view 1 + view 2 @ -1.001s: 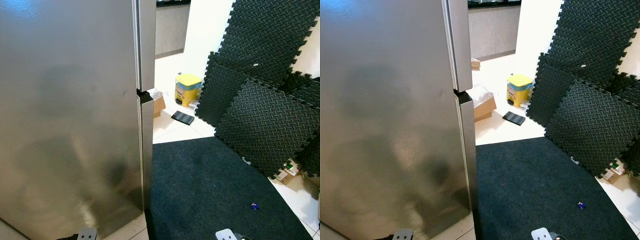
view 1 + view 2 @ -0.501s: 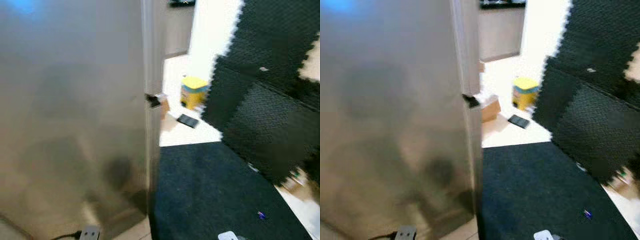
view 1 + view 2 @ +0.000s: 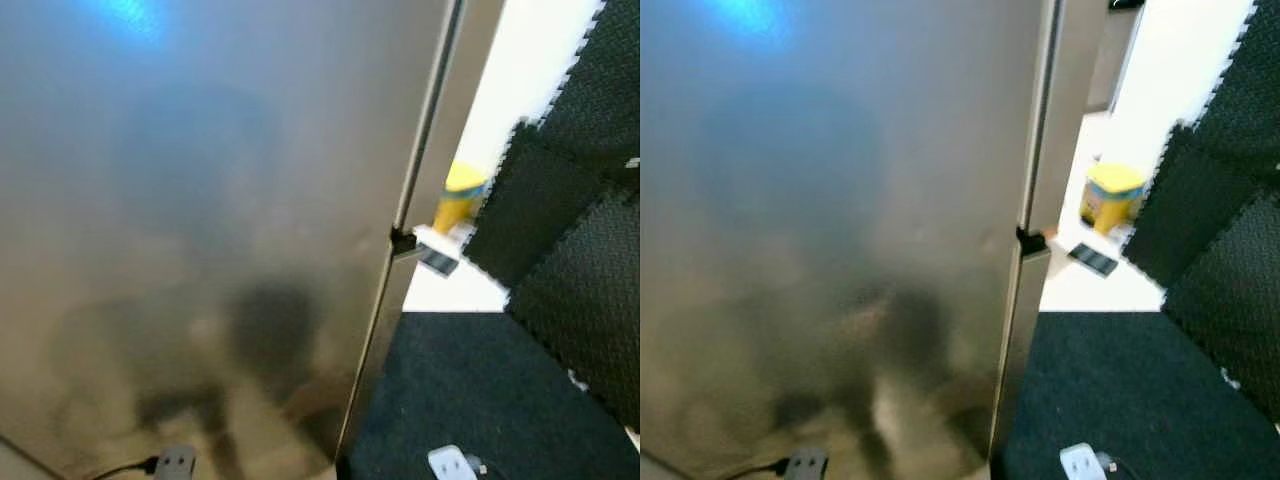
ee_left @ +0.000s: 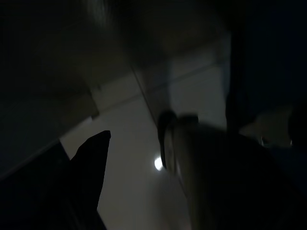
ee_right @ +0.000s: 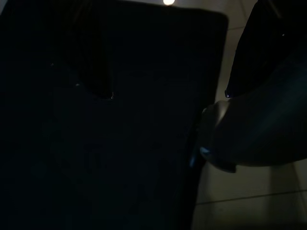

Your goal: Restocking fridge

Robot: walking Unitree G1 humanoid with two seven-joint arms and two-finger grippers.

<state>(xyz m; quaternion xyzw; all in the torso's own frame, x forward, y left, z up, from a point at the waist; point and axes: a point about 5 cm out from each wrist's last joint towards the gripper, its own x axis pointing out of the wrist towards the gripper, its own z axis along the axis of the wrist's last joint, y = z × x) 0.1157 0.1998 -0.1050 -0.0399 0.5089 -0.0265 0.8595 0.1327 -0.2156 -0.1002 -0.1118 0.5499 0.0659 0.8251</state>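
The view has swung left and closer: the tall brushed-steel fridge (image 3: pixel 200 230), doors closed, now covers the frame's left and centre. Both tools hang idle; their state cannot be told.

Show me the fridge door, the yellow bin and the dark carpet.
fridge door (image 3: pixel 830 200), right eye view, middle of its steel face
yellow bin (image 3: pixel 1112 192), right eye view, its body
carpet (image 3: pixel 1120 390), right eye view, bare middle

No text, label, brand or number can be read anywhere, as the frames are blurred or dark.
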